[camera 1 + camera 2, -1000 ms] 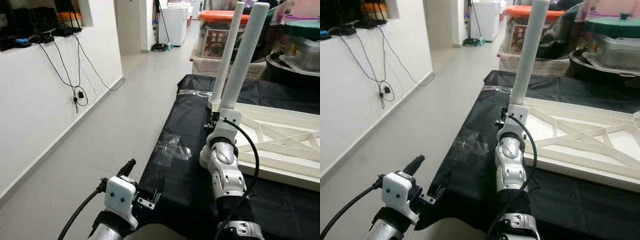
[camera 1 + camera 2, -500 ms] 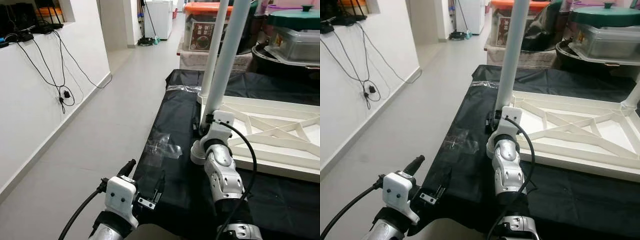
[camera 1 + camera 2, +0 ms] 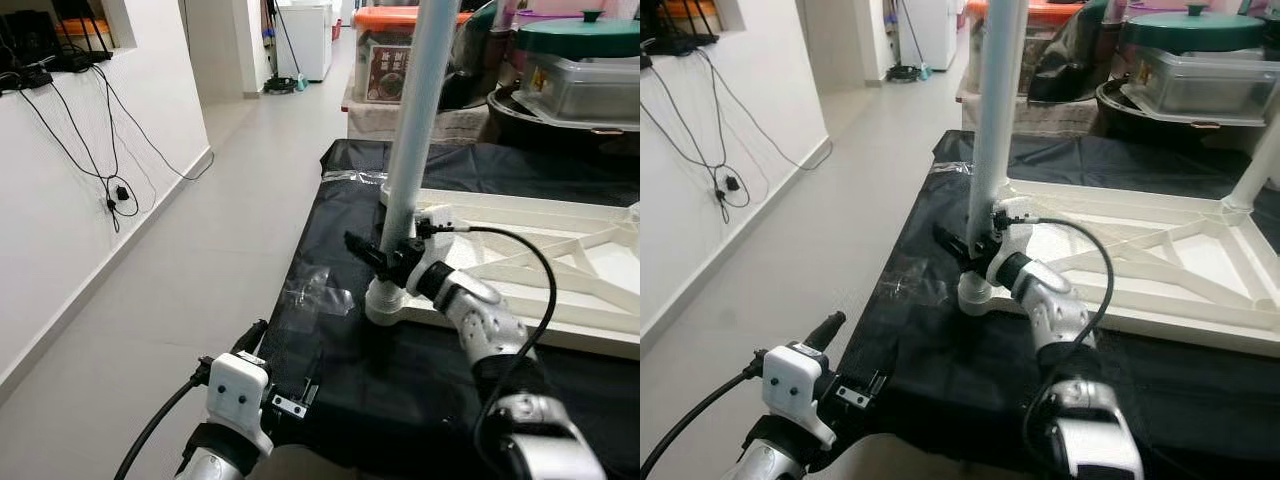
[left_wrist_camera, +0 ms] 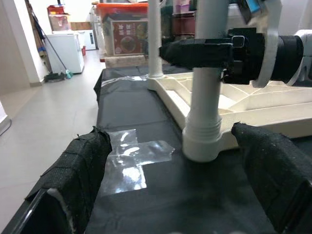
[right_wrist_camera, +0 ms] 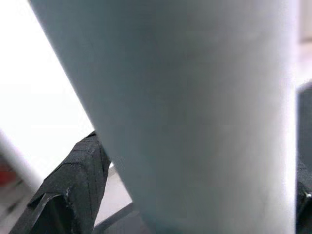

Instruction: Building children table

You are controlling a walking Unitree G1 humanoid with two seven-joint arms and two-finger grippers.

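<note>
A white table leg stands upright with its ringed base at the near left corner of the upturned white table top. My right gripper reaches in from the right and is shut on the table leg just above the base; one black finger crosses the leg's front. The leg presses close against the right wrist camera. My left gripper hangs low at the black cloth's front edge, open, with its fingers wide apart and pointing at the leg base. Another leg stands at the far corner.
The table top lies on a black cloth with a patch of clear tape. Behind it stand storage boxes and a lidded pot. Open floor runs along the left beside a white wall with hanging cables.
My right arm has swung from below the leg to reach in from the right. The leg's base has stayed at the near corner. The camera has shifted.
</note>
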